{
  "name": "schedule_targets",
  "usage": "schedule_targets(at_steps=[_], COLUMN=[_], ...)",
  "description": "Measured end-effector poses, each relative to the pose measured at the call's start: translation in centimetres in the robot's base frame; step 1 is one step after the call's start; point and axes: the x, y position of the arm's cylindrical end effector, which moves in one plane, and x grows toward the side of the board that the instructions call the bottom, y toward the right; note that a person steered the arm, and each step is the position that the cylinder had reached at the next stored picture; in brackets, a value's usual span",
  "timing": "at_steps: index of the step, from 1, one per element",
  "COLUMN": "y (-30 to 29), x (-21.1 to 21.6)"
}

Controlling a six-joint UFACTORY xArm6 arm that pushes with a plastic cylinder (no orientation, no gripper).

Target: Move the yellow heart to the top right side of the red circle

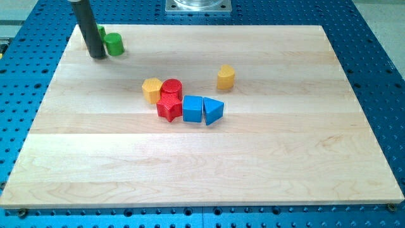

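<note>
Clearly the approach step is the one in hand: the rod's tip (97,56) is resting at the far left corner of the tabletop (304,158), touching or just beside a green block (114,44), with a second green piece (102,31) peeking out behind the rod. No hand is fitted to this arm, so nothing is opening or clamping; only the tip is doing the work.

The yellow heart (226,76) is sitting alone right of centre, well apart from the tip and already to the right and slightly far of the red circle (171,88). By that reading, the next move is calling for a long trip across the tabletop, then a short nudge leftward.

Around the red circle a cluster is crowding: a yellow block (151,90) touching its left, a red star-like block (169,108) just near of it, then a blue cube (192,108) and a blue wedge (212,111) to the right. Pushing too far risks disturbing them.
</note>
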Motion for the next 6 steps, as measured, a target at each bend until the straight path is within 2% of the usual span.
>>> schedule_targets(at_steps=[1,2,3,4,5,6], y=[2.7,15.3,23.9,36.8,38.3,28.7], x=[2.4,3.8,3.0,1.5,5.7,6.9])
